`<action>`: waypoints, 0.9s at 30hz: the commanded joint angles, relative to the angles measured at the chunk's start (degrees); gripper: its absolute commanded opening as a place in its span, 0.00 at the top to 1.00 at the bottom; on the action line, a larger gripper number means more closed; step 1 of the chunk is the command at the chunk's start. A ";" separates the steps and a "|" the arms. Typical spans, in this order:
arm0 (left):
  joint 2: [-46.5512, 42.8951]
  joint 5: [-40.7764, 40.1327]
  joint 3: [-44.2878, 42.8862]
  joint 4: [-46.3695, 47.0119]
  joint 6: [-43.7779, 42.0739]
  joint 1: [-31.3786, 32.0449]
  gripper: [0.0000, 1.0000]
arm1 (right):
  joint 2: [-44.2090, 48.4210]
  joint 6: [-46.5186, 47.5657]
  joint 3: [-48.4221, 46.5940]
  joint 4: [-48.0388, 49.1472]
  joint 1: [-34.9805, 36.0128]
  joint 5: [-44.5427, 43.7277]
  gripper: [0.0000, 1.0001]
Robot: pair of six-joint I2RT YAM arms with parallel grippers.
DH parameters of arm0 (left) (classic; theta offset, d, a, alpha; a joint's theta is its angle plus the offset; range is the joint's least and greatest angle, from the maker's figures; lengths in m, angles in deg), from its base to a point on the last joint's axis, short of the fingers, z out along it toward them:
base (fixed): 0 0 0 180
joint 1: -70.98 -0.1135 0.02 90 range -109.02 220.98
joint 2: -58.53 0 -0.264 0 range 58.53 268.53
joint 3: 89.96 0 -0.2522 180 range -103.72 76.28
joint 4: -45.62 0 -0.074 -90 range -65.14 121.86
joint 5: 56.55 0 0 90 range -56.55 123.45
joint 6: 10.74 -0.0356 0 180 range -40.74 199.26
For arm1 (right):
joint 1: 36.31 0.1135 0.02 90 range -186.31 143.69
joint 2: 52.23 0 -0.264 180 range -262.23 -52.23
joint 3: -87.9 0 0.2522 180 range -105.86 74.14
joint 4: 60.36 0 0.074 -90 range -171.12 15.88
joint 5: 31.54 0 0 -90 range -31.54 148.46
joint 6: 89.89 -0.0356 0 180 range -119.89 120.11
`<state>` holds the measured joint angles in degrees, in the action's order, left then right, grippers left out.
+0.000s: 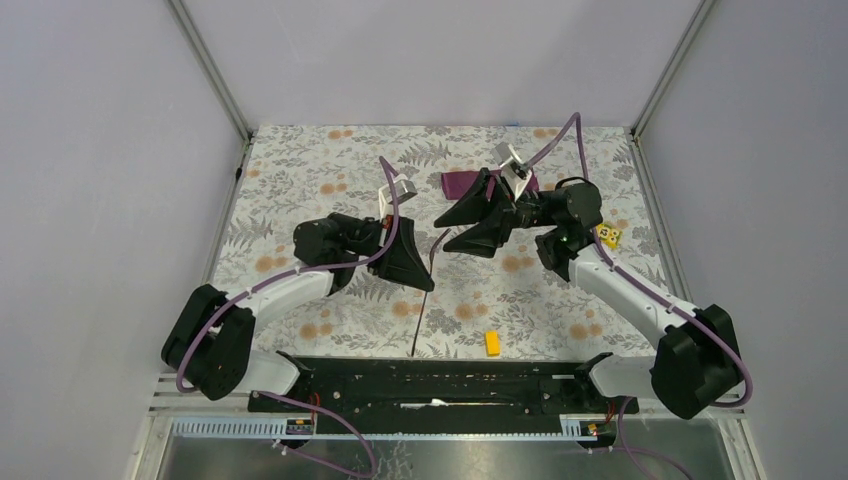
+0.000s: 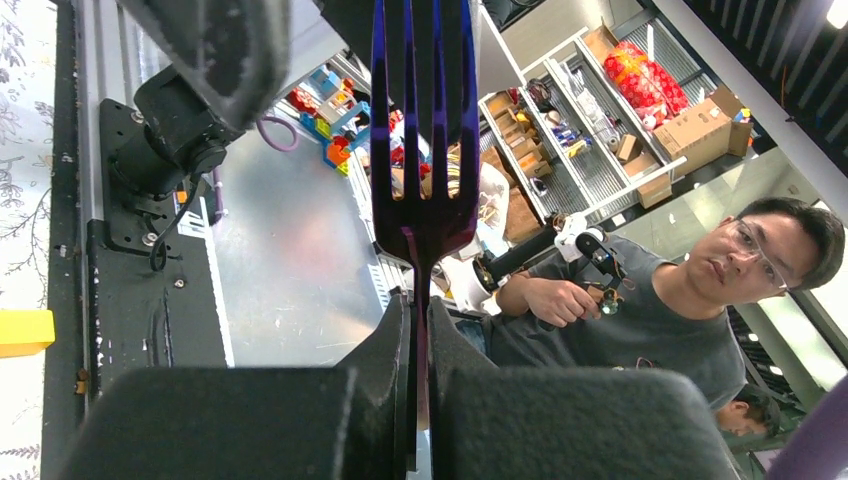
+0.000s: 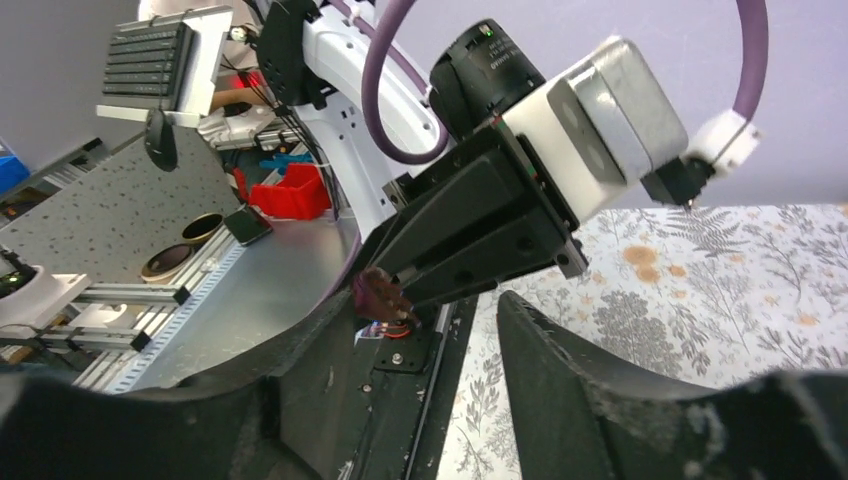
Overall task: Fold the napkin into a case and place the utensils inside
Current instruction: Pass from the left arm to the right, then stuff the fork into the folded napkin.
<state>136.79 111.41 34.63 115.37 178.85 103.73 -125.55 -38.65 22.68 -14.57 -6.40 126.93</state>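
My left gripper is shut on a dark purple fork, one of the utensils. It holds the fork above the table, tines toward the back. In the left wrist view the tines rise from the closed jaws. My right gripper is open, its jaws either side of the fork's tine end, without gripping it; in the right wrist view that end lies by the left finger. The plum-purple napkin lies folded at the back, half hidden by the right gripper. The spoon is out of view.
A yellow block lies near the front edge, also seen in the left wrist view. Another yellow block lies by the right arm. The black base rail runs along the near edge. A person sits beyond the table.
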 commanded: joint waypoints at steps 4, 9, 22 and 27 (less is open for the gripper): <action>1.02 -0.47 -3.04 7.82 1.39 0.85 1.00 | -2.98 -12.79 -3.61 17.25 1.45 3.00 0.48; 1.58 -0.44 -3.48 7.84 1.57 1.09 1.00 | -2.98 -11.84 -3.44 16.28 1.74 3.46 0.61; 1.02 -0.65 -3.98 7.81 2.14 1.17 1.00 | -2.16 -8.89 -2.18 13.29 1.81 4.07 0.59; 1.19 -0.87 -4.06 7.81 2.21 1.35 1.00 | -2.24 -9.08 -2.83 13.32 2.14 4.03 0.68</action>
<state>138.52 111.41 32.84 115.89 181.13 104.72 -128.80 -48.86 21.35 -3.10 -5.19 130.04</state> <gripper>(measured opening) 0.024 0.350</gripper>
